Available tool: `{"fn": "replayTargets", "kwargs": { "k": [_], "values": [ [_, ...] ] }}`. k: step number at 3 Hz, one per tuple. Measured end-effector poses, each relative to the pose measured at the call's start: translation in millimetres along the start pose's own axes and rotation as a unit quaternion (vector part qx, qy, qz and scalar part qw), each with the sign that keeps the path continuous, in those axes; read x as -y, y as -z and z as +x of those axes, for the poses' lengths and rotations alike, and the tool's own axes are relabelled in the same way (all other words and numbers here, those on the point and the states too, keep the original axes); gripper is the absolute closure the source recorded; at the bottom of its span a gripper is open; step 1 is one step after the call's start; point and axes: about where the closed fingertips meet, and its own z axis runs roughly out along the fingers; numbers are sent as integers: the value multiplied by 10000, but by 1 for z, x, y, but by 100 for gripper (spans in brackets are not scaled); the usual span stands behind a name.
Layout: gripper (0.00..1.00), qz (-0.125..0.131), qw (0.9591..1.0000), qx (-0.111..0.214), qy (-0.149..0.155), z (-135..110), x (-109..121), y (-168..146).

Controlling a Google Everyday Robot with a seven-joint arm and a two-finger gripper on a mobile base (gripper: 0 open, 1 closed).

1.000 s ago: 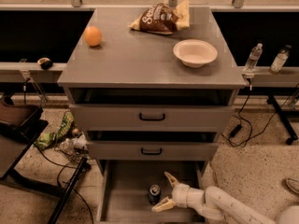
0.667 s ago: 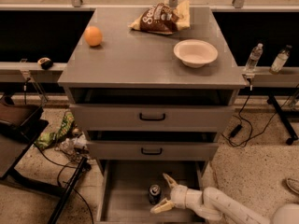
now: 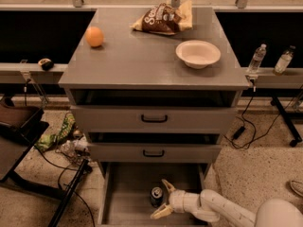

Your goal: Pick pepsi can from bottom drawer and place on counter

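The pepsi can [image 3: 156, 196] stands upright in the open bottom drawer [image 3: 124, 197], near the middle of its floor. My gripper [image 3: 162, 199] reaches into the drawer from the right on a white arm. It is open, with one finger [image 3: 167, 185] behind the can and the other [image 3: 160, 212] in front of it, so the can sits between them at their tips. The counter [image 3: 142, 56] is the grey cabinet top above the two upper drawers.
On the counter lie an orange [image 3: 94, 36], a brown chip bag [image 3: 163, 19] and a white bowl [image 3: 198, 54]. Two water bottles [image 3: 256, 59] stand on a ledge to the right. Cables and litter [image 3: 61, 136] lie on the floor to the left.
My gripper has moved slightly left, closer around the can. The can has not moved.
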Motion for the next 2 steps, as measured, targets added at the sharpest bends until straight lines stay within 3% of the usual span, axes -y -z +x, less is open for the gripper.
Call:
{"fn": "replayTargets", "kwargs": {
  "k": [1, 2],
  "values": [
    [16, -79, 9997, -208, 103, 19, 2, -12],
    [47, -25, 9995, -157, 284, 27, 10, -28]
  ]
}}
